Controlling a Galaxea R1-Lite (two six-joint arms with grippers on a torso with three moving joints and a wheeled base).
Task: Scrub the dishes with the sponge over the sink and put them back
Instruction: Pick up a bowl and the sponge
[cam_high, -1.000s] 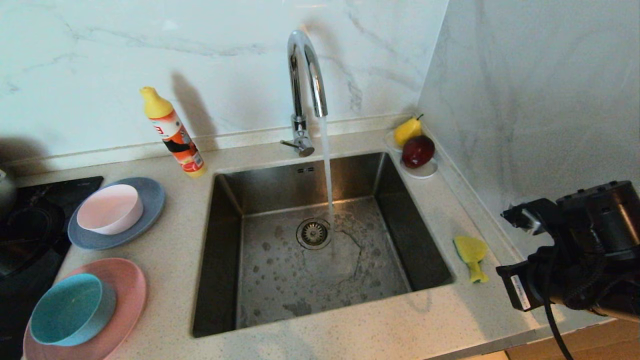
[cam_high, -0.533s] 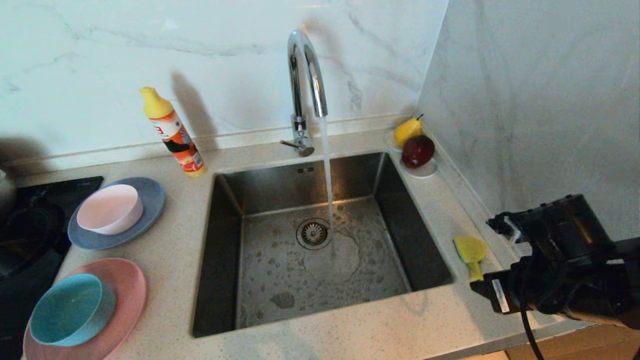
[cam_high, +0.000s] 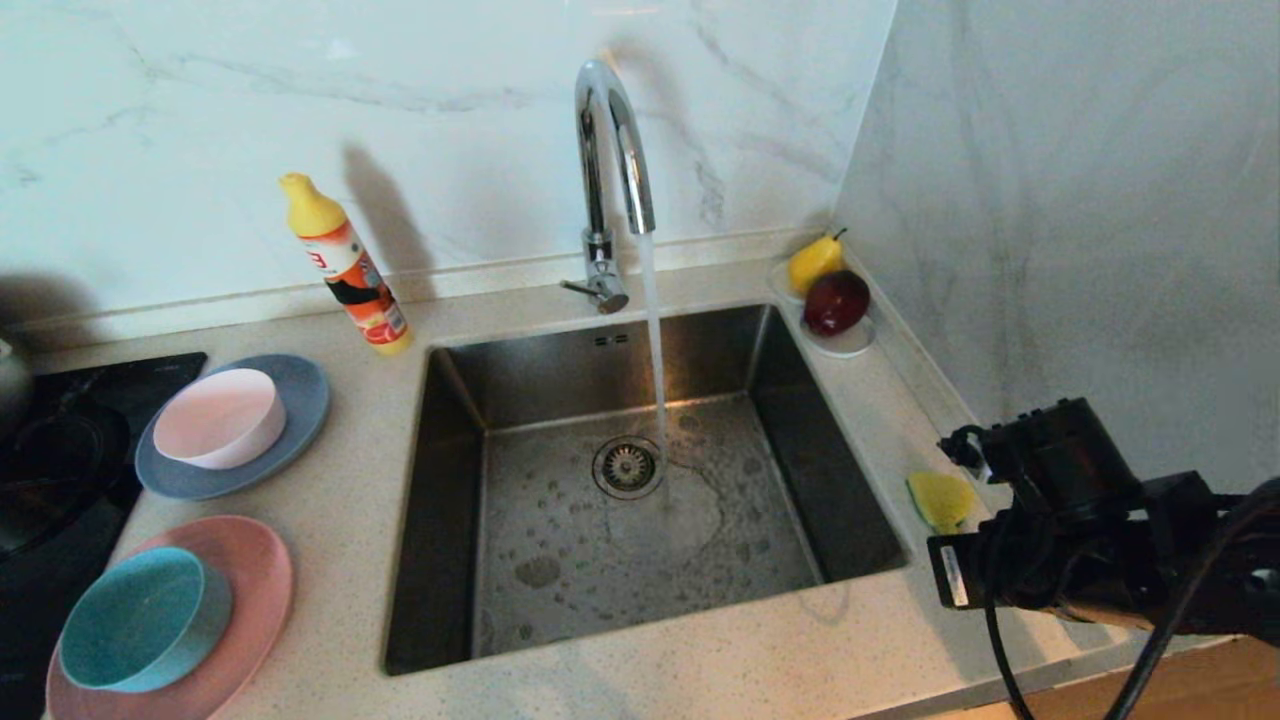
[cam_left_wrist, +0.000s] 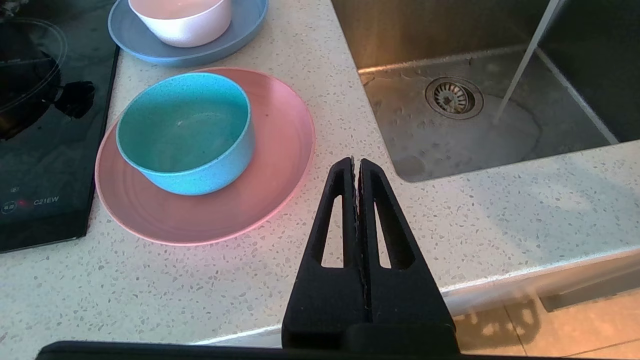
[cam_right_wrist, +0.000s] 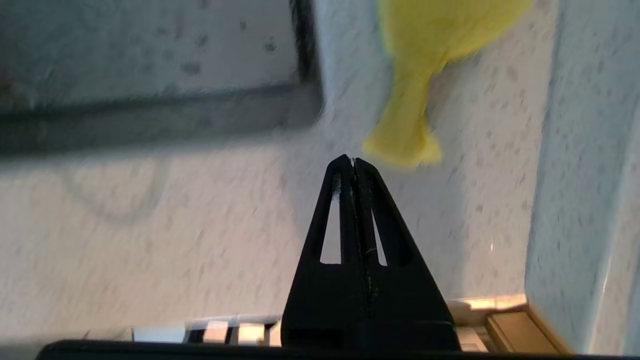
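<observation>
The yellow sponge (cam_high: 940, 498) (cam_right_wrist: 430, 45) lies on the counter right of the sink (cam_high: 450, 520); my right arm covers its near end. My right gripper (cam_right_wrist: 353, 161) is shut and empty, its tip just short of the sponge's narrow end. A teal bowl (cam_high: 140, 620) (cam_left_wrist: 185, 130) sits on the pink plate (cam_high: 255, 590) (cam_left_wrist: 280, 165) at the front left. Behind them a pale pink-white bowl (cam_high: 220, 418) (cam_left_wrist: 180, 20) rests on the blue-grey plate (cam_high: 300, 395) (cam_left_wrist: 245, 30). My left gripper (cam_left_wrist: 356, 161) is shut and empty over the counter's front edge, between pink plate and sink.
Water runs from the chrome tap (cam_high: 610, 150) into the sink near the drain (cam_high: 627, 466). An orange detergent bottle (cam_high: 345, 265) stands behind the plates. A pear (cam_high: 815, 262) and red apple (cam_high: 836, 302) sit on a saucer in the corner. A black hob (cam_high: 60, 450) lies far left.
My right arm has come down at the counter's right side, and now covers the sponge's near end. The left arm and the dishes have not moved.
</observation>
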